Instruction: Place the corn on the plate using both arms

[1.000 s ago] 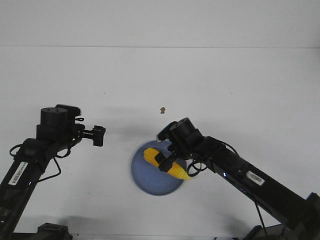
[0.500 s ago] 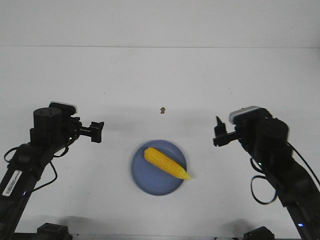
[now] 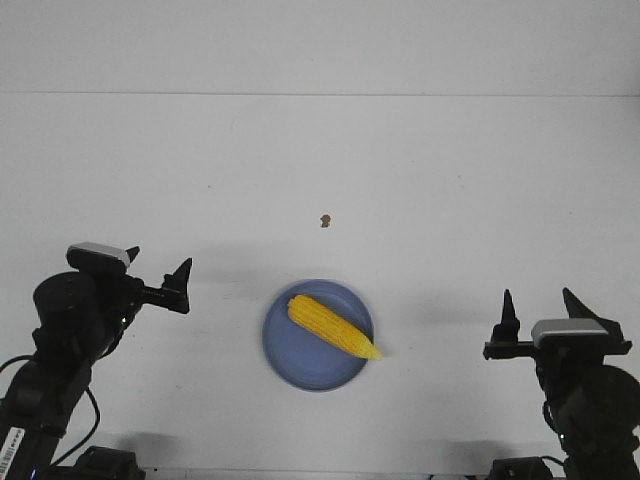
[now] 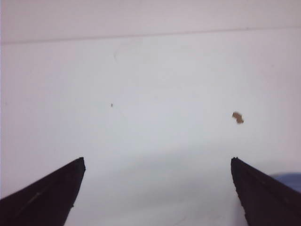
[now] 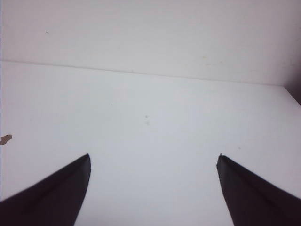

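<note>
The yellow corn (image 3: 333, 326) lies diagonally on the periwinkle-blue plate (image 3: 290, 355) near the table's front centre, its pointed end reaching the plate's right rim. My left gripper (image 3: 157, 264) is open, well to the left of the plate, nothing between its fingers. My right gripper (image 3: 538, 305) is open too, far to the right of the plate, and empty. In the left wrist view the open gripper (image 4: 157, 162) frames bare table, with a sliver of the plate (image 4: 288, 178) by one finger. The right wrist view shows its gripper (image 5: 154, 157) open over white table.
A tiny brown speck (image 3: 324, 220) lies on the white table behind the plate; the speck (image 4: 238, 117) also shows in the left wrist view and at the edge (image 5: 5, 139) of the right wrist view. The table meets a white wall at the back.
The right gripper let go of the corn on the plate and drew back to the right and toward the front. The left arm also pulled back and higher. The corn stays put.
</note>
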Tool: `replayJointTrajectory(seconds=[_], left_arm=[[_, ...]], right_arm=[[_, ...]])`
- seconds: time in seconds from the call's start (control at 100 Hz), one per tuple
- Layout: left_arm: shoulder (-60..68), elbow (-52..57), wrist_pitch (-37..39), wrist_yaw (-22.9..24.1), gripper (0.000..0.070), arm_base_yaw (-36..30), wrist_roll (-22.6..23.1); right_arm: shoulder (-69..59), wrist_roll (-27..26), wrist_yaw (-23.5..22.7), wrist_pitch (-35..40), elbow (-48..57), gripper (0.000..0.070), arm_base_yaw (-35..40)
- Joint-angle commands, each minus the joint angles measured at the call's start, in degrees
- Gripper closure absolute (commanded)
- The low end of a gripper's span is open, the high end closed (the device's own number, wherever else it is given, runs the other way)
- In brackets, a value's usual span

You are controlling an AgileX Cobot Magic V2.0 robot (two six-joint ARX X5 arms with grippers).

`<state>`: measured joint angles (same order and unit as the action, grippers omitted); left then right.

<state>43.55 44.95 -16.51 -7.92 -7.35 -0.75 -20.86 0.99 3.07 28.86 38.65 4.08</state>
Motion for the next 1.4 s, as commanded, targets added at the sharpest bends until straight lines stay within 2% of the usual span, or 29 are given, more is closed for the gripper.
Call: replayJointTrajectory(seconds=[0.0, 0.12, 0.25, 0.33, 0.36, 0.39, 0.49, 0.5, 0.51, 1.39], left_arm=[[-2.4, -3.4, 2.1, 0.3, 0.008, 0.0, -0.9], [-7.1, -8.5, 3.3, 3.7, 0.0079, 0.0, -3.0], [-9.7, -9.3, 2.6, 3.9, 0.008, -0.1, -2.7], [-10.8, -9.3, 3.2, 3.9, 0.0101, 0.0, -2.7], [-11.1, -9.3, 3.3, 3.9, 0.0162, 0.0, -2.7], [-11.5, -9.3, 3.3, 3.9, 0.0256, -0.1, -2.7], [-12.5, -9.3, 3.3, 3.9, 0.0683, -0.1, -2.7], [-12.6, -9.3, 3.2, 3.9, 0.07, 0.0, -2.7], [-12.7, -9.3, 3.2, 3.9, 0.07, -0.1, -2.8], [-14.8, -9.2, 3.2, 3.9, 0.0688, -0.1, -2.8]], right_arm=[[3.0, -1.9, 0.0, -0.5, -2.0, 0.0137, 0.0], [8.5, -2.5, 0.0, -1.0, -5.8, 0.0137, 0.0], [11.3, -2.5, 0.5, -2.9, -6.1, 0.014, 0.0], [11.5, -2.5, 1.6, -3.1, -6.1, 0.0211, 0.0], [11.5, -2.5, 1.7, -3.1, -6.1, 0.0263, 0.0], [11.4, -2.4, 1.7, -3.1, -6.1, 0.0333, 0.0], [11.4, -2.4, 1.7, -3.1, -6.1, 0.0649, 0.0], [11.4, -2.4, 1.7, -3.1, -6.1, 0.0681, 0.0], [11.4, -2.4, 1.7, -3.1, -6.1, 0.07, 0.0], [11.4, -2.4, 1.9, -3.1, -6.1, 0.07, 0.0]])
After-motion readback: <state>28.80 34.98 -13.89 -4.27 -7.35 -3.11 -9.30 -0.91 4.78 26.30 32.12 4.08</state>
